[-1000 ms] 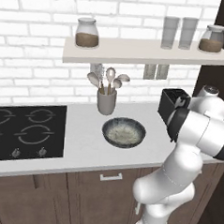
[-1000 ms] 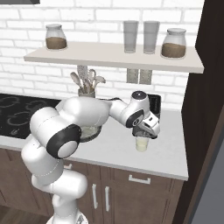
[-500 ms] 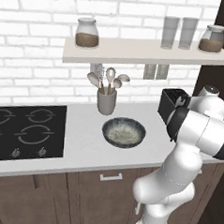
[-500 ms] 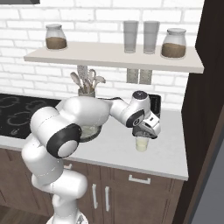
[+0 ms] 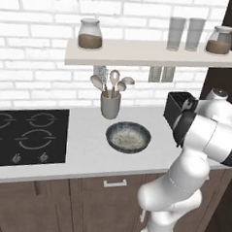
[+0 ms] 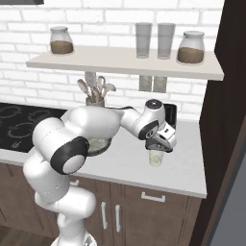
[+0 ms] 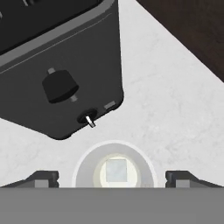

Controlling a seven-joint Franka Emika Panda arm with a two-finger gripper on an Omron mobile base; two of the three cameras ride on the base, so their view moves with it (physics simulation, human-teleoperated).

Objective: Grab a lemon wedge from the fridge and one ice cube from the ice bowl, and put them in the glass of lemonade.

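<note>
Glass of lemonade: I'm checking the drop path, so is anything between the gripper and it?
Nothing visible. In the hand view the open gripper is right above the glass of lemonade; a pale cube sits inside it, and the black toaster stands beside.

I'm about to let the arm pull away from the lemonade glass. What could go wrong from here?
The open gripper hangs right over the glass of lemonade, fingertips either side of its rim; a sideways retreat could tip it. The black toaster stands close beside the glass, leaving little room that way. Lifting straight up first looks safest.
</note>
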